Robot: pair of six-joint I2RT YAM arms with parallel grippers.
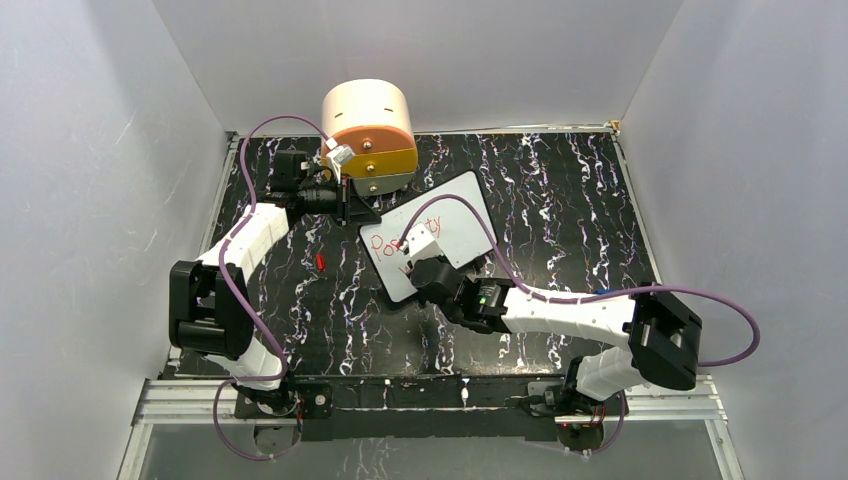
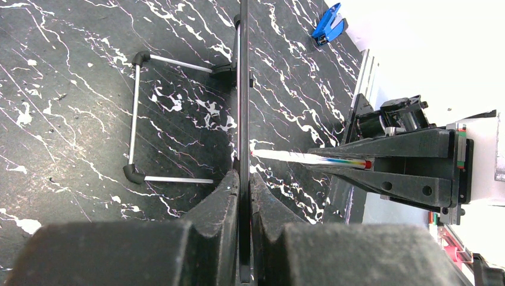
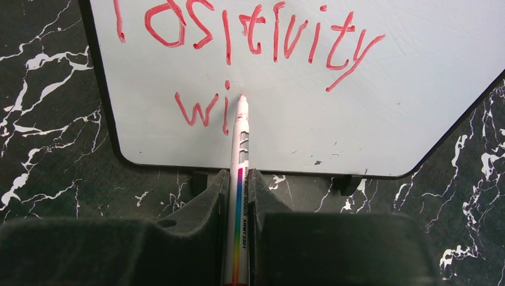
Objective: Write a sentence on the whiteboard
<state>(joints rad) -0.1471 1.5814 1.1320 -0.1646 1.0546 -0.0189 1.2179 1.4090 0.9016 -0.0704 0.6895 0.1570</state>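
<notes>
The whiteboard (image 1: 465,215) stands tilted on the black marbled table, propped on a wire stand (image 2: 136,116). My left gripper (image 1: 350,208) is shut on its upper left edge; in the left wrist view the whiteboard (image 2: 244,89) runs edge-on between the fingers of that gripper (image 2: 244,179). My right gripper (image 3: 239,176) is shut on a white marker (image 3: 240,137) with a rainbow stripe. Its red tip touches the whiteboard (image 3: 357,119) just right of "wi". The sentence (image 3: 256,30) in red reads "Positivity" with "wi" below it.
A round cream and orange drawer unit (image 1: 368,125) stands behind the board at the back. A small red cap (image 1: 320,261) lies on the table left of the board. A blue clip-like item (image 2: 326,25) lies on the right side. White walls enclose three sides.
</notes>
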